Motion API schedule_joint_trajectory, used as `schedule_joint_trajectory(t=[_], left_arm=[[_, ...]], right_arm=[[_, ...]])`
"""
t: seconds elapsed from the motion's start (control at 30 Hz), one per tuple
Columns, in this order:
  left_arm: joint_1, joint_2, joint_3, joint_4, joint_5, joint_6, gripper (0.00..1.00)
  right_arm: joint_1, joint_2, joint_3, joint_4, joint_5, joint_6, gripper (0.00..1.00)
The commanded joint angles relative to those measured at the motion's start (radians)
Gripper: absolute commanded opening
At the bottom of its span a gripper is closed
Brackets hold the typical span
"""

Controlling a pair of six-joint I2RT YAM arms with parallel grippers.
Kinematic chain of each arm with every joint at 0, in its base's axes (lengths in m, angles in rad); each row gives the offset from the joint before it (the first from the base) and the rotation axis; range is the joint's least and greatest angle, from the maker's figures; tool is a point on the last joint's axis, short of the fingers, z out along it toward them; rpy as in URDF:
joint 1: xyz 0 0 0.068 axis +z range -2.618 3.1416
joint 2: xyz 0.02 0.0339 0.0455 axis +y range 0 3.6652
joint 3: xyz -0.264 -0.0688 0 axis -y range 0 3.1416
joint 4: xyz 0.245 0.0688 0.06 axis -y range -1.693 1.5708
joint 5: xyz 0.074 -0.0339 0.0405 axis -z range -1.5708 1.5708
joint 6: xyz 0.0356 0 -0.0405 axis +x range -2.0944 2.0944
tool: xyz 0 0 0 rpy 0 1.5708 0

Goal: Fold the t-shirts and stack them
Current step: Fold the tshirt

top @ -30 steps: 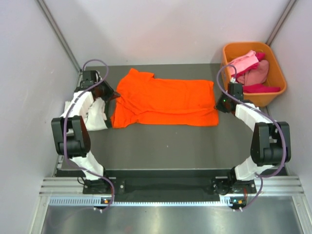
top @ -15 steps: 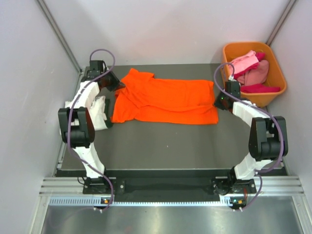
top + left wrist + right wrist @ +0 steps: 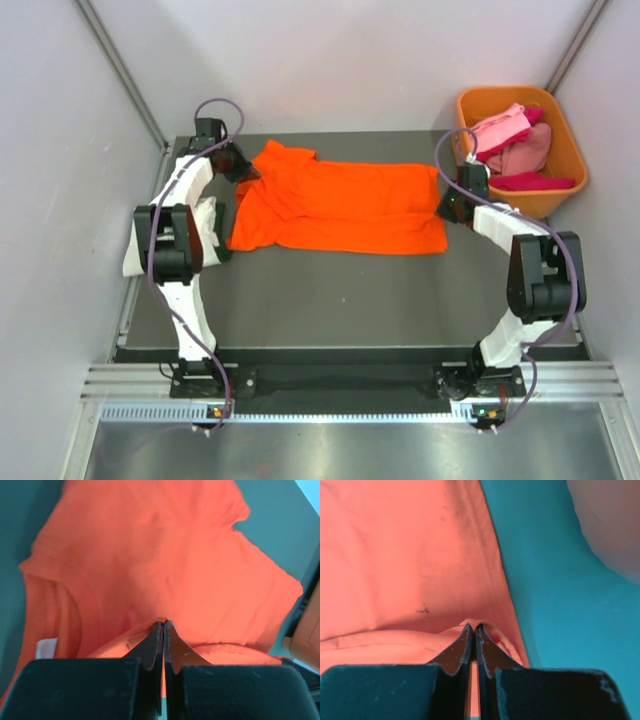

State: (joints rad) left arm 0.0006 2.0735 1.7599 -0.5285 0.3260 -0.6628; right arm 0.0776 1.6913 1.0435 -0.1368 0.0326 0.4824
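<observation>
A plain orange t-shirt [image 3: 340, 205] lies spread across the dark table. My left gripper [image 3: 243, 172] is at its left end near the collar, shut on a pinched fold of the orange cloth [image 3: 150, 555]; the fingertips meet in the left wrist view [image 3: 163, 624]. My right gripper [image 3: 447, 205] is at the shirt's right hem, shut on a pinch of orange cloth [image 3: 410, 555] in the right wrist view [image 3: 472, 626]. A white t-shirt [image 3: 208, 228] lies at the table's left edge, partly hidden by my left arm.
An orange plastic bin [image 3: 562, 150] stands at the back right and holds pink [image 3: 500, 128] and red [image 3: 535, 181] tees. Grey walls close in the table on the left, back and right. The shirt's white neck label [image 3: 46, 648] shows in the left wrist view.
Both grippers have moved toward the far side of the table, each keeping its pinch of orange cloth. The shirt's near edge has drawn back a little and its left end has bunched.
</observation>
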Motion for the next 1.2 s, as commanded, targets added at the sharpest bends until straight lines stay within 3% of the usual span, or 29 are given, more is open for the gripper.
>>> schedule_joint_trajectory(t=[0.0,0.2,0.3,0.33,0.37,0.4,0.43,0.47,0.5,0.7,0.8,1.0,1.03,1.17], left_arm=[[-0.043,0.013,0.111,-0.027,-0.038,0.04,0.0],[-0.045,0.083,0.182,-0.03,-0.053,0.032,0.0],[-0.047,0.149,0.234,-0.042,-0.077,0.038,0.01],[-0.045,0.17,0.243,-0.042,-0.068,0.042,0.07],[-0.047,0.174,0.248,-0.038,-0.065,0.048,0.31],[-0.047,0.172,0.242,-0.031,-0.061,0.049,0.46],[-0.047,0.148,0.225,-0.024,-0.051,0.049,0.55],[-0.047,0.123,0.172,-0.012,-0.051,0.049,0.74],[-0.048,0.096,0.13,0.034,-0.057,0.054,0.87],[-0.051,-0.188,-0.146,0.114,-0.177,0.065,0.98],[-0.047,-0.334,-0.294,0.125,-0.267,0.045,0.98],[-0.007,-0.604,-0.614,0.274,-0.278,-0.052,0.98],[0.022,-0.643,-0.646,0.286,-0.269,-0.063,0.98],[0.032,-0.707,-0.769,0.286,-0.28,-0.092,0.93]], right_arm=[[0.011,0.013,0.05,0.048,0.027,0.005,0.0],[0.017,0.037,0.072,0.049,0.046,0.008,0.0],[0.024,0.042,0.073,0.069,0.053,0.008,0.09],[0.027,0.039,0.067,0.074,0.052,0.008,0.27],[0.028,0.033,0.061,0.083,0.058,0.008,0.4],[0.03,0.025,0.052,0.091,0.064,0.012,0.51],[0.034,-0.001,0.032,0.103,0.075,0.013,0.59],[0.037,-0.019,0.018,0.112,0.093,0.012,0.67],[0.039,-0.062,-0.021,0.127,0.101,0.012,0.71],[0.054,-0.257,-0.203,0.264,0.151,0.045,0.76],[0.08,-0.381,-0.301,0.253,0.243,0.093,0.99],[0.094,-0.573,-0.46,0.192,0.305,0.226,0.97],[0.094,-0.596,-0.483,0.194,0.302,0.246,0.87],[0.094,-0.686,-0.6,0.242,0.306,0.383,0.7]])
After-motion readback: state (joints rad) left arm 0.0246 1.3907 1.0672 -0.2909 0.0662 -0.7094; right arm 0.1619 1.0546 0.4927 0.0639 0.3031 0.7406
